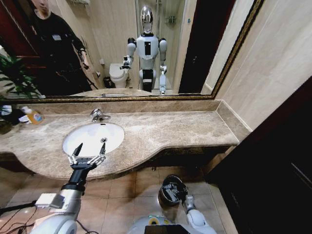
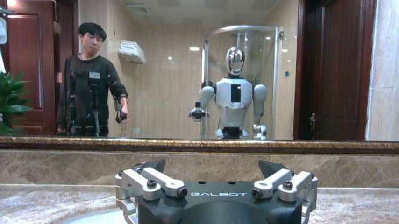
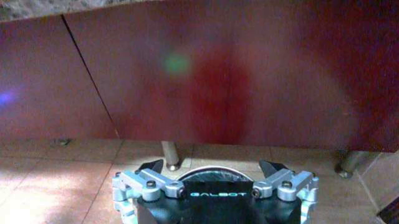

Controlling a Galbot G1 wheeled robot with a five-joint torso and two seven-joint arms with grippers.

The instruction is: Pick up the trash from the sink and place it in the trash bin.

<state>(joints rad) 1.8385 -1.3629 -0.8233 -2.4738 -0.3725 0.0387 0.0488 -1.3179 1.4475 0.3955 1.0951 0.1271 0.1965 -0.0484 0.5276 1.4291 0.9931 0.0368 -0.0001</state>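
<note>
The word GALBOT stands in pale letters on the black body of each tool, readable in both wrist views. The left tool (image 1: 87, 157) hangs released, its dark pointed tips spread wide, over the front rim of the sink (image 1: 114, 131), a smooth white oval porcelain basin set into the beige veined marble worktop (image 1: 175, 129). A chrome faucet (image 1: 99, 115) stands at the basin's 12 o'clock. Inside the basin, a tiny item (image 1: 103, 140) lies toward 3 o'clock; whether it is trash or the drain fitting cannot be told. A yellow-orange bottle (image 1: 34, 116) rests on the worktop well off at the basin's 10 o'clock, label unreadable. On the tiled floor below the worktop's front edge, at the basin's 5 o'clock, stands the trash bin (image 1: 171, 189), round, dark and shiny. The right tool (image 3: 212, 164) is also released, tips apart, held just above the bin's rim (image 3: 209, 170), facing dark red glossy cabinet panels (image 3: 218, 79).
</note>
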